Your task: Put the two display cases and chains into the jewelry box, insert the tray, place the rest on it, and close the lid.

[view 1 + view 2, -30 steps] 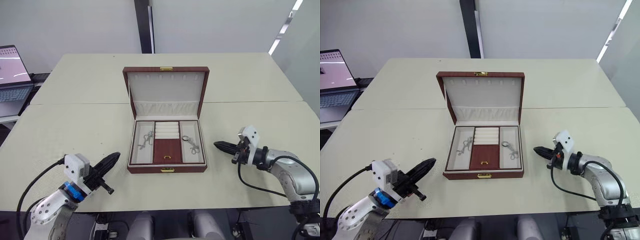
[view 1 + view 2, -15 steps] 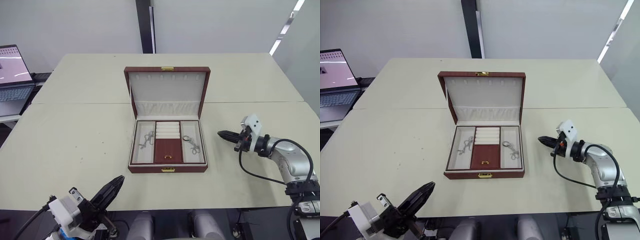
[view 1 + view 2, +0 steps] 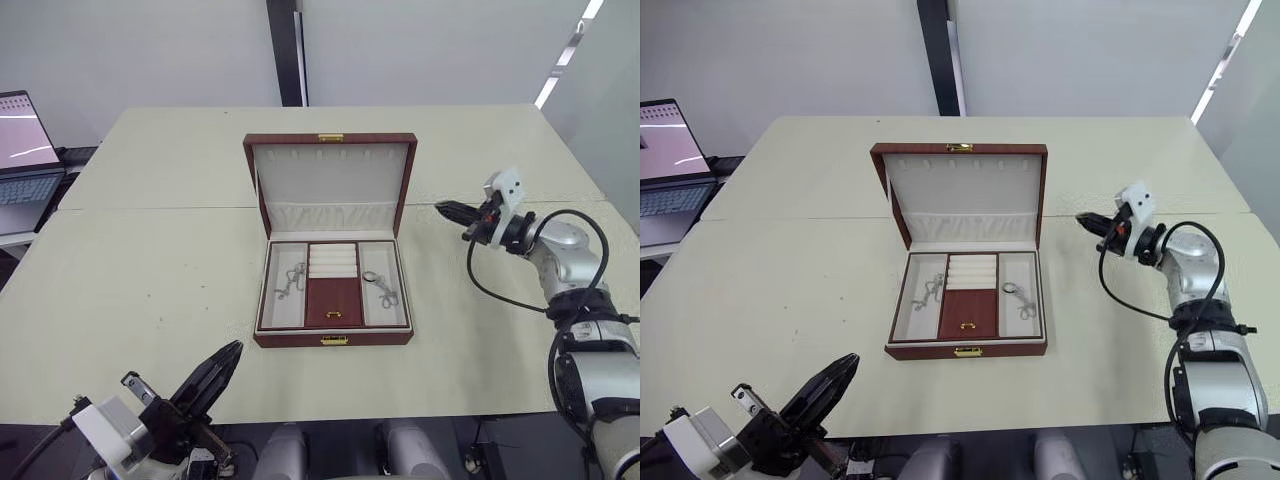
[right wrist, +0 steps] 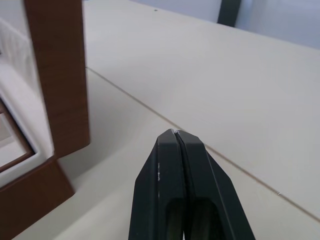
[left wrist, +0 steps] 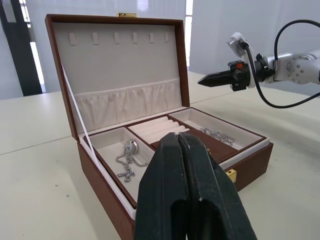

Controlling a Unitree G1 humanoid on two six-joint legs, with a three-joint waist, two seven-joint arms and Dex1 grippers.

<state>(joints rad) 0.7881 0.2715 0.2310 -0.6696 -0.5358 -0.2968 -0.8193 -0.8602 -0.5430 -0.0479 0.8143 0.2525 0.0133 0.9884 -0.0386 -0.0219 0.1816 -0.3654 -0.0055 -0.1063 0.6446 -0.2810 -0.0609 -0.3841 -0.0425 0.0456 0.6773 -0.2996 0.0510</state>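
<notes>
The jewelry box (image 3: 290,339) stands open mid-table, its lid (image 3: 332,175) upright behind it. The tray (image 3: 333,298) sits inside the box. One silver chain (image 3: 291,281) lies in the tray's left section and another chain (image 3: 381,288) in the right section. The display cases are hidden. My left gripper (image 3: 236,346) is shut and empty, above the table's front edge, left of the box. My right gripper (image 3: 441,207) is shut and empty, hovering just right of the lid's side edge (image 4: 57,75). From the left wrist, the shut fingers (image 5: 170,165) point at the box front.
Two cream tables (image 3: 150,270) meet along a seam behind the box. A laptop (image 3: 20,150) sits on a separate desk at the far left. A black pillar (image 3: 288,50) rises behind the far table.
My left arm rose and moved toward the table's front edge. My right gripper moved back and up from beside the box to beside the lid. Both stayed shut.
</notes>
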